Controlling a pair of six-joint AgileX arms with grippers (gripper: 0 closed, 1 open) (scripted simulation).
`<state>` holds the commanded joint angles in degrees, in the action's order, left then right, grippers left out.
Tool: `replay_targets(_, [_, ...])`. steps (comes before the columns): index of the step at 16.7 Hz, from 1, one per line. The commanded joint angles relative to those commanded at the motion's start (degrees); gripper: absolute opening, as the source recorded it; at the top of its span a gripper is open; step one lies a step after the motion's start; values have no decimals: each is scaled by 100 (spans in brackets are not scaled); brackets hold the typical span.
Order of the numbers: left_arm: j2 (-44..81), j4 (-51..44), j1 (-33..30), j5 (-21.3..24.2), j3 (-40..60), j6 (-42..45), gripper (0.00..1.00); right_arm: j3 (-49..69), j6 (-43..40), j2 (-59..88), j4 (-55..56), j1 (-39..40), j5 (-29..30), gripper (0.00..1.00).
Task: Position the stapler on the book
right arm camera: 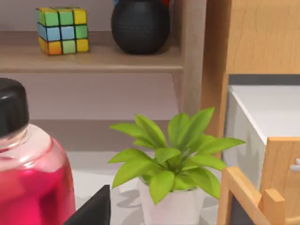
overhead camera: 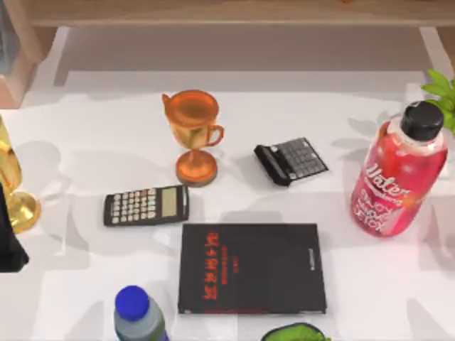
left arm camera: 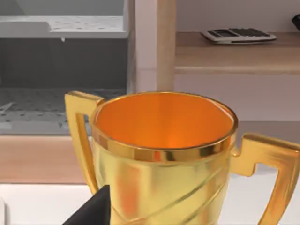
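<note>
The book [overhead camera: 252, 268] lies flat on the white table [overhead camera: 85, 163] near the front edge, slightly right of centre, its long axis running left to right and its red lettering turned sideways near its left end. No stapler can be made out. At the right stands a red bottle [overhead camera: 398, 174] with a black cap, beside a green plant [right arm camera: 171, 157] in a white pot. A copper trophy [overhead camera: 193, 135] stands behind the book, a gold trophy [left arm camera: 164, 154] at the left edge, a blue-capped bottle [overhead camera: 138, 316] at the book's front-left corner. Two calculators, one black [overhead camera: 146, 205] and one grey-keyed [overhead camera: 291, 160], lie behind the book. A dark piece of the left arm [overhead camera: 8, 241] sits at the left edge, well apart from the book; whether either gripper is released or clenched cannot be told.
</note>
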<state>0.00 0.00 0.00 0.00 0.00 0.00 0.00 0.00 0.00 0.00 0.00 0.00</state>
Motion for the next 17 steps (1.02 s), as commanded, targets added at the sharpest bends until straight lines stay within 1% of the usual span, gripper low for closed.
replay_targets(4, [0, 0, 0, 0, 0, 0, 100, 162, -34, 165, -119, -8, -2, 100])
replay_targets(6, [0, 0, 0, 0, 0, 0, 100, 551, -121, 558, -403, -34, -19, 100])
replay_targets(8, [0, 0, 0, 0, 0, 0, 100, 1197, -260, 1210, -853, -93, -60, 100])
replay_targets(12, [0, 0, 0, 0, 0, 0, 100, 3068, -659, 3140, -2093, -325, -190, 100])
replay_targets(17, [0, 0, 0, 0, 0, 0, 100, 6158, -1329, 6353, -3975, -802, -372, 100])
